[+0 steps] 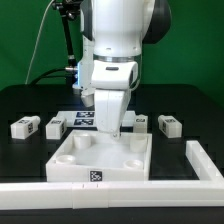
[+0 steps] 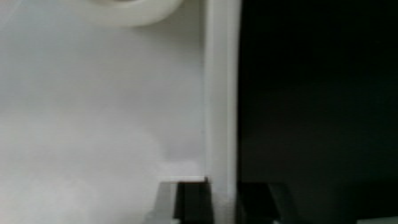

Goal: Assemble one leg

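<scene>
**Exterior view.** Four legs lie on the black worktop (image 1: 30, 150). A leg (image 1: 22, 127) and a leg (image 1: 53, 126) are toward the edge on the exterior view's left. A leg (image 1: 140, 122) and a leg (image 1: 168, 125) are toward the edge on the exterior view's right. All four lie loose in one row, apart from each other. One white square tray (image 1: 70, 168) sits near the middle of the front edge, and none of the legs touches it. One marker board (image 1: 82, 120) lies flat behind the tray, partly hidden by the arm (image 1: 110, 60). One white rail (image 1: 205, 162) runs along the front edge and turns up the edge on the exterior view's right. The claw (image 1: 114, 133) reaches down to the tray's back wall, and the hand above it hides its fingers. A green wall stands behind the worktop.

**Wrist view.** The picture is blurred. One round socket (image 2: 134, 10) shows in the tray (image 2: 89, 110) floor. The tray's wall (image 2: 221, 90) runs straight up the picture, with the worktop (image 2: 320, 100) beyond it. The claw (image 2: 224, 203) straddles this wall, with one dark finger (image 2: 189, 205) inside the tray and the other outside. Both press against the wall with no gap showing, so the claw is closed on the tray. No leg shows here.
</scene>
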You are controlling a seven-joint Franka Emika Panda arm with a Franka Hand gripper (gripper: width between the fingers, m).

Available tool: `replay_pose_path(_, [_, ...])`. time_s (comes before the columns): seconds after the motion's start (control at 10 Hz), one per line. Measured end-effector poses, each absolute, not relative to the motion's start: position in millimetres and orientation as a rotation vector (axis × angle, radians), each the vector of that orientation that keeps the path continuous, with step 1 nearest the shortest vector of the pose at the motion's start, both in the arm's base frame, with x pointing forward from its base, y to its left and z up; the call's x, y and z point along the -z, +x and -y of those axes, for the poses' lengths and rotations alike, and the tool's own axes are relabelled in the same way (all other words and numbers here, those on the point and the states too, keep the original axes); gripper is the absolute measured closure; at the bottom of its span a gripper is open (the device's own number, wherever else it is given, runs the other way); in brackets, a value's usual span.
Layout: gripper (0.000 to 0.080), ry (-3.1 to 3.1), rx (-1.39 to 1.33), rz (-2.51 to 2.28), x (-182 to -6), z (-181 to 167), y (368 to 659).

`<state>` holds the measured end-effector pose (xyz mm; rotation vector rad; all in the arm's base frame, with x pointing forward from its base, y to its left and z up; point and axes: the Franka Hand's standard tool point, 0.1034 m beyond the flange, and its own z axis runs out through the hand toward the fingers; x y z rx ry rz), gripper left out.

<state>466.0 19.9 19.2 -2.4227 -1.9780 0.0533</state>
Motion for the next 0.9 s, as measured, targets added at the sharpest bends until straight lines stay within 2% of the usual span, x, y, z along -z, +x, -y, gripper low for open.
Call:
replay_pose_path(0.6, [0.0744, -2.411, -0.055, 1.992, -19.4, -20, 466])
replay_pose_path(0.9, [0.0742, -2.289, -0.067, 2.13, -19.5, -35, 482])
